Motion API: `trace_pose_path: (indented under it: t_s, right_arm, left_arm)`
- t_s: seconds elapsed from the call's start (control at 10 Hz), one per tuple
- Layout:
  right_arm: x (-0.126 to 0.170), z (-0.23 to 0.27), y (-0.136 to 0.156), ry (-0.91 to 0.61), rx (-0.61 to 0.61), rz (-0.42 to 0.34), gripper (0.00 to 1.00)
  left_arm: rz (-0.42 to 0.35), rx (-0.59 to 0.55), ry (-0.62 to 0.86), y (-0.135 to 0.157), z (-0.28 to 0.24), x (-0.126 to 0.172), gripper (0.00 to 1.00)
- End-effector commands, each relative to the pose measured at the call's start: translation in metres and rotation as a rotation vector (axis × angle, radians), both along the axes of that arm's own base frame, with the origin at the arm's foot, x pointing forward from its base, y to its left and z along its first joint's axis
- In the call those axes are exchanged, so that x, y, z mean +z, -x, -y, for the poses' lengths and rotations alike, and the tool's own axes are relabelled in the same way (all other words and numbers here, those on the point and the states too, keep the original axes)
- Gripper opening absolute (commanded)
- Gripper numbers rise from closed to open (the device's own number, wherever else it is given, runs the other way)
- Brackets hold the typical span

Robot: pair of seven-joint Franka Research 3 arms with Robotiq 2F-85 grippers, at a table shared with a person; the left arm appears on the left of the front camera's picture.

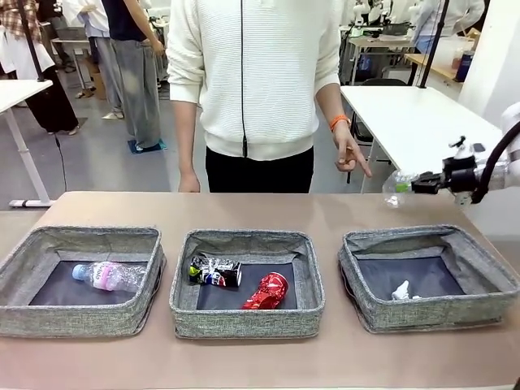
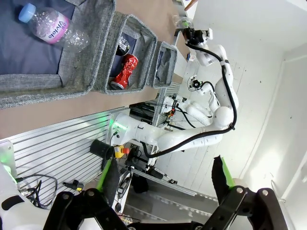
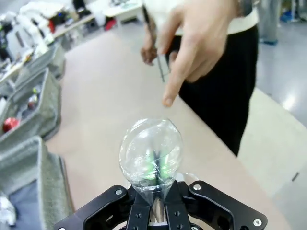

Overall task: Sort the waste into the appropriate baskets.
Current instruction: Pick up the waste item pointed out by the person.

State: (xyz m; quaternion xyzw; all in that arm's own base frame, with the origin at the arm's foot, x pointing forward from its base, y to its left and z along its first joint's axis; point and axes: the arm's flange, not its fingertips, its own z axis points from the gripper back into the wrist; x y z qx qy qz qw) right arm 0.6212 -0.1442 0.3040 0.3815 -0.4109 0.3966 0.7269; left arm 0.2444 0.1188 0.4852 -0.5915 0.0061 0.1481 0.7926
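Observation:
My right gripper [image 1: 429,185] is shut on a clear plastic bag [image 1: 398,188], held in the air past the far rim of the right basket [image 1: 422,237]. Its wrist view shows the bag [image 3: 151,155] pinched between the jaws of that gripper [image 3: 153,201]. A white paper wad [image 1: 401,291] lies in the right basket. The middle basket [image 1: 244,239] holds a dark printed can [image 1: 215,270] and a red can [image 1: 266,291]. In the left basket [image 1: 81,236] lies a clear bottle [image 1: 110,276]. My left gripper [image 2: 165,179] is open and off the table, holding nothing.
A person stands at the far edge, one hand [image 1: 351,154] pointing down close to the bag; the same hand [image 3: 196,43] looms just beyond it in the right wrist view. Bare brown table [image 1: 260,207] runs behind the baskets. A white table [image 1: 414,122] stands behind.

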Motion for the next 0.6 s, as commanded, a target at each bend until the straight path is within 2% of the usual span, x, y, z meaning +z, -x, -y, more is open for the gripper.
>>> trace_pose_path:
  t_s: [0.0,0.1,0.2,0.3,0.5]
  right_arm:
    - [0.097,-0.014,0.030,0.053,-0.084,-0.167,0.00]
    - [0.146,-0.029,0.046,0.032,-0.085,-0.363,0.00]
    - [0.190,-0.053,0.069,0.040,-0.035,-0.475,0.00]
    - [0.227,-0.078,0.097,0.060,-0.073,-0.477,0.00]
    - [0.252,-0.115,0.148,0.116,0.078,-0.560,0.00]
  left_arm:
    - [0.016,0.002,0.011,0.000,0.000,0.002,1.00]
    - [0.016,0.002,0.011,0.000,0.000,0.002,1.00]
    - [0.016,0.002,0.011,0.000,0.000,0.002,1.00]
    - [0.016,0.002,0.011,0.000,0.000,0.002,1.00]
    - [0.016,0.002,0.011,0.000,0.000,0.002,1.00]
